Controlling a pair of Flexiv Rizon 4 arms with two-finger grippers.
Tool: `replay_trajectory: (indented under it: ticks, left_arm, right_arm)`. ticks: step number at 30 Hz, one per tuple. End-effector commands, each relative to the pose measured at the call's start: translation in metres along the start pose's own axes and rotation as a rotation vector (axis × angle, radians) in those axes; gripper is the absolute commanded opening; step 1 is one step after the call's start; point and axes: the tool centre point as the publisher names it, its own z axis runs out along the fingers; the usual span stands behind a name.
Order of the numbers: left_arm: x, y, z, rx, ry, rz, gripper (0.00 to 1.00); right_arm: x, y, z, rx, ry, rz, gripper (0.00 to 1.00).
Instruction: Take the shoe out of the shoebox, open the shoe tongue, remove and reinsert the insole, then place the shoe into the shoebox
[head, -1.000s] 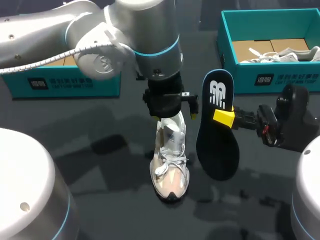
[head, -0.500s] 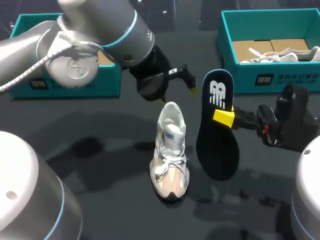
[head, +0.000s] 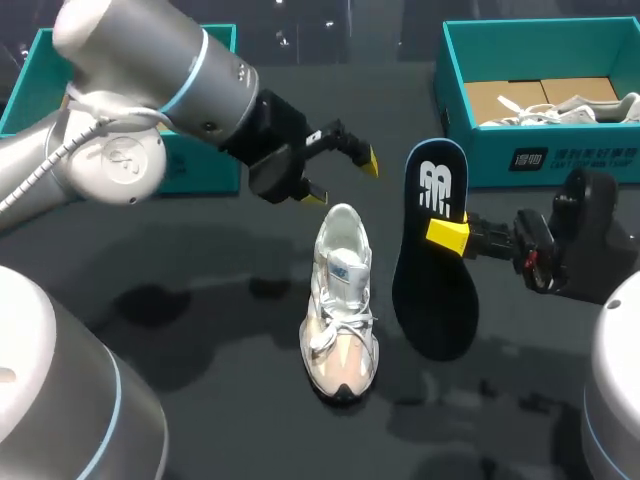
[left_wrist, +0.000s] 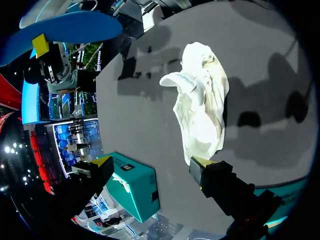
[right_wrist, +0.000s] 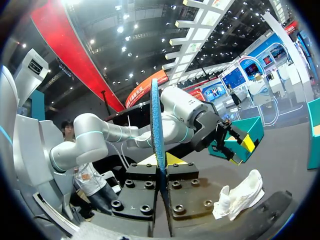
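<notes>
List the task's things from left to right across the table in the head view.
left teal shoebox → white shoe → dark insole → right teal shoebox

The table (head: 220, 260) was covered by three cameras.
The head view was taken from above and behind; the left wrist view was aimed down at the shoe (left_wrist: 202, 110), the right held edge-on against the insole (right_wrist: 155, 130). The shoe was shared by all.
</notes>
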Motion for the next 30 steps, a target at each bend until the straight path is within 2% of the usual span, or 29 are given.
replay_trajectory:
  ticks: [1,10,16,26,27,28,30]
  left_arm:
    - [-0.006,0.000,0.006,-0.008,-0.151,0.007,1.00]
    - [-0.045,0.008,0.002,-0.003,-0.300,0.044,1.00]
    - [-0.071,0.016,-0.007,-0.006,-0.407,-0.056,1.00]
    - [-0.071,0.016,-0.007,-0.006,-0.407,-0.056,1.00]
    - [-0.067,0.020,-0.009,0.011,-0.441,-0.054,1.00]
    - [-0.065,0.021,-0.011,-0.034,-0.443,-0.077,1.00]
    - [-0.061,0.025,-0.010,-0.033,-0.474,-0.102,1.00]
  right_arm:
    - [0.005,0.001,0.007,0.000,-0.073,-0.001,0.00]
    - [0.005,0.001,0.007,0.000,-0.073,-0.001,0.00]
    - [0.005,0.001,0.007,0.000,-0.073,-0.001,0.00]
    - [0.005,0.001,0.007,0.000,-0.073,-0.001,0.00]
    - [0.005,0.001,0.007,0.000,-0.073,-0.001,0.00]
    - [0.005,0.001,0.007,0.000,-0.073,-0.001,0.00]
    - [0.005,0.001,0.007,0.000,-0.073,-0.001,0.00]
